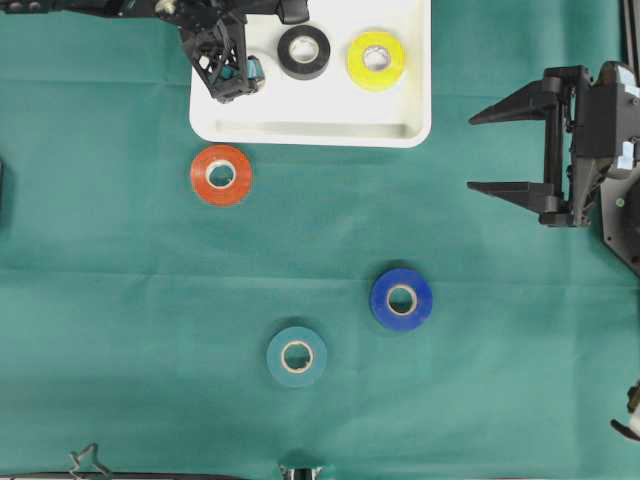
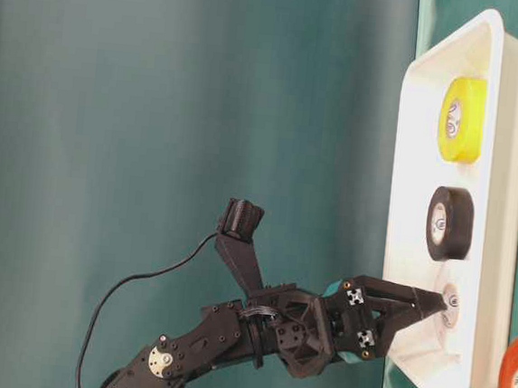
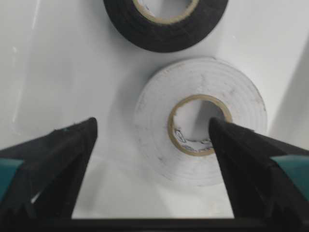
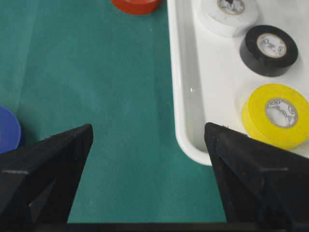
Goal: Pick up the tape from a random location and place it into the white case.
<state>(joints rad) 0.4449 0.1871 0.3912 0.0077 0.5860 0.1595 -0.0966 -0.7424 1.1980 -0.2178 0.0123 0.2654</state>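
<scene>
The white case [image 1: 310, 130] lies at the top middle of the green cloth. A white tape roll [image 3: 200, 121] lies flat inside it near its left end, beside a black roll [image 1: 303, 52] and a yellow roll [image 1: 376, 60]. My left gripper [image 3: 152, 128] stands open low over the white roll, gripping nothing. One fingertip is over the roll's core and the other is off to its side. In the overhead view the left gripper [image 1: 225, 75] hides that roll. My right gripper [image 1: 475, 153] is open and empty at the right, above the cloth.
An orange roll [image 1: 221, 175] lies just below the case's left corner. A blue roll [image 1: 401, 298] and a teal roll [image 1: 296, 356] lie on the cloth nearer the front. The case's raised rim [image 4: 186, 140] is close to my right gripper's far finger.
</scene>
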